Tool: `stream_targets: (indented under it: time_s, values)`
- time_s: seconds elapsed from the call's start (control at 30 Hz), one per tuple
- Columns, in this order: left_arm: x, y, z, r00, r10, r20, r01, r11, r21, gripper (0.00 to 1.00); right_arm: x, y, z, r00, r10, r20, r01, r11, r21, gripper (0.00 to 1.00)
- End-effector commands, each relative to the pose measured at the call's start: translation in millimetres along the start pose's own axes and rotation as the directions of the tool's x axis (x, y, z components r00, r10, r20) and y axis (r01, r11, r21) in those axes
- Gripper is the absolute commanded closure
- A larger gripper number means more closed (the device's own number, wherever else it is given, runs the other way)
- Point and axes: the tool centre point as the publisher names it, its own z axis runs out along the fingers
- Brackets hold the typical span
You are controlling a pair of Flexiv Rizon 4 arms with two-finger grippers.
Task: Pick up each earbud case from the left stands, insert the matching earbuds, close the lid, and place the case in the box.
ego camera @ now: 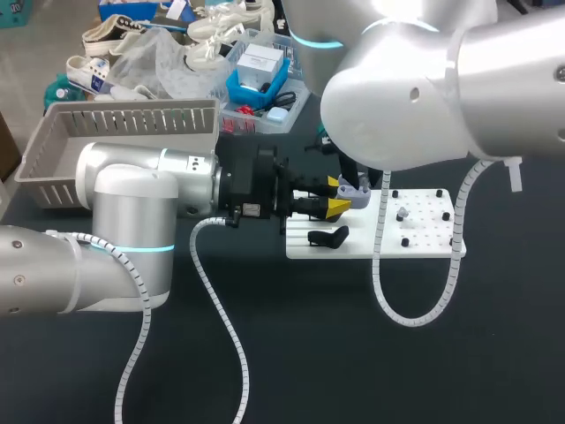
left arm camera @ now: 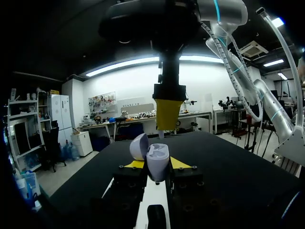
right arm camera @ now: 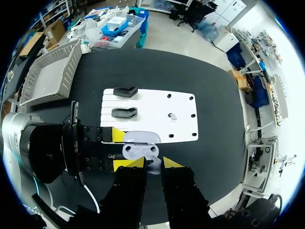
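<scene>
A lavender earbud case (ego camera: 355, 189) with its lid open is held over the near edge of the white stand board (ego camera: 424, 247), and my left gripper (ego camera: 340, 197) is shut on it from both sides. In the left wrist view the case (left arm camera: 157, 161) stands upright between the yellow tips, lid (left arm camera: 138, 145) tipped back. My right gripper (right arm camera: 153, 163) hangs straight above the case (right arm camera: 141, 144), shut on a small pale earbud (left arm camera: 162, 136) just over the case's opening. Another earbud (right arm camera: 172, 116) rests on the board. Two black stands (right arm camera: 125, 91) (right arm camera: 124, 113) are bare.
A grey slatted basket (ego camera: 115, 132) stands at the table's far left. My right arm's white spiral cable (ego camera: 380, 274) loops down across the board's front edge. Dark tabletop lies open in front of the board.
</scene>
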Motion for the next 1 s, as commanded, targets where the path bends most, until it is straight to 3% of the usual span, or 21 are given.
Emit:
stream_targets:
  time_s: [0.03, 1.0]
  values:
    - [0.5, 0.4, 0.5, 1.0, 0.001, 0.0, -0.001, 1.0, -0.001, 1.0, 0.8, 0.5, 4.0, 1.0, 0.004, 0.011, -0.004, 1.0, -0.002, 1.0]
    - [0.5, 0.4, 0.5, 1.0, 0.001, 0.0, -0.001, 1.0, -0.001, 1.0, -2.0, -0.4, 13.7, 1.0, 0.008, 0.029, -0.008, 1.0, 0.012, 1.0]
